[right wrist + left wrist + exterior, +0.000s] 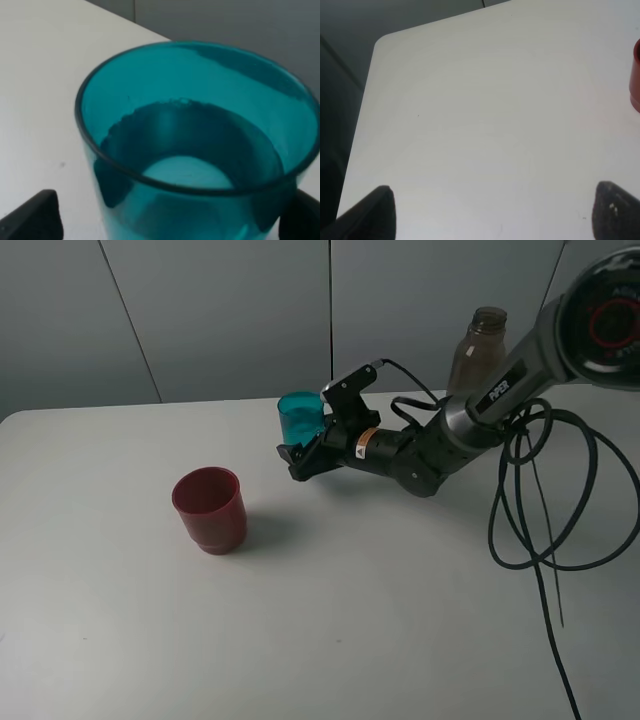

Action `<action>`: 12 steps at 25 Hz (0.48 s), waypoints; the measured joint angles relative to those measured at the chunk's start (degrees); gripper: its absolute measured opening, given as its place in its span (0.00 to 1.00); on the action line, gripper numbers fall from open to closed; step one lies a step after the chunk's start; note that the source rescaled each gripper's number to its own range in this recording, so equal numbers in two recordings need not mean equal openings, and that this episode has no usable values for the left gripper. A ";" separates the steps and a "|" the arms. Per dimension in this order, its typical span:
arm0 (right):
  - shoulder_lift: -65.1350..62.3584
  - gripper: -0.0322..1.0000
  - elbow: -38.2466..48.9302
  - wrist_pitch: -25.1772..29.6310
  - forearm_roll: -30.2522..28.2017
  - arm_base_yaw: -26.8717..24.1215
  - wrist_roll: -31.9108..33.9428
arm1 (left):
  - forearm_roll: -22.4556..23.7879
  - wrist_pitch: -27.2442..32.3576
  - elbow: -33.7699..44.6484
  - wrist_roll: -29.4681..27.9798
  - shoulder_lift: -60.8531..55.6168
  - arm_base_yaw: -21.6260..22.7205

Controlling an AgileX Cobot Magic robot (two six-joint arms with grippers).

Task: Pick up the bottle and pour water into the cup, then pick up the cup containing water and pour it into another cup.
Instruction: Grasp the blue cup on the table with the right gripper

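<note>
Teal cup (190,100) w/ water sits btwn fingers of right tool (167,217), wide open, not clamped. Arm (480,405) reads "PIPER". Left tool (492,212) open, empty.

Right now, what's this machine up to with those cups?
The right arm's tool has its jaws on either side of the teal cup, which stands on the table with water in it. The jaws look open rather than clamped. The bottle stands upright behind the arm. The red cup sits apart to the left, probably the target of the next pour. The left tool hangs open above the table, holding nothing.
</note>
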 joint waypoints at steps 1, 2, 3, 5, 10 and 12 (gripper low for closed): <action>0.19 0.81 -0.13 0.00 0.00 0.00 -0.17 | 0.00 0.00 0.00 0.00 0.00 0.00; 0.47 0.81 -0.50 0.00 0.04 0.00 -0.16 | 0.00 0.00 0.00 0.00 0.00 0.00; 0.60 0.81 -0.91 0.00 0.26 0.00 -0.20 | 0.00 0.00 0.00 0.00 0.00 0.00; 1.10 0.81 -1.88 0.00 0.98 0.00 -0.29 | 0.00 0.00 0.00 0.00 0.00 0.00; 2.33 0.81 -4.22 -0.27 1.12 0.00 -0.41 | 0.00 0.00 0.00 0.00 0.00 0.00; 2.84 0.81 -4.70 -0.27 1.12 0.00 -0.41 | 0.00 0.00 0.00 0.00 0.00 0.00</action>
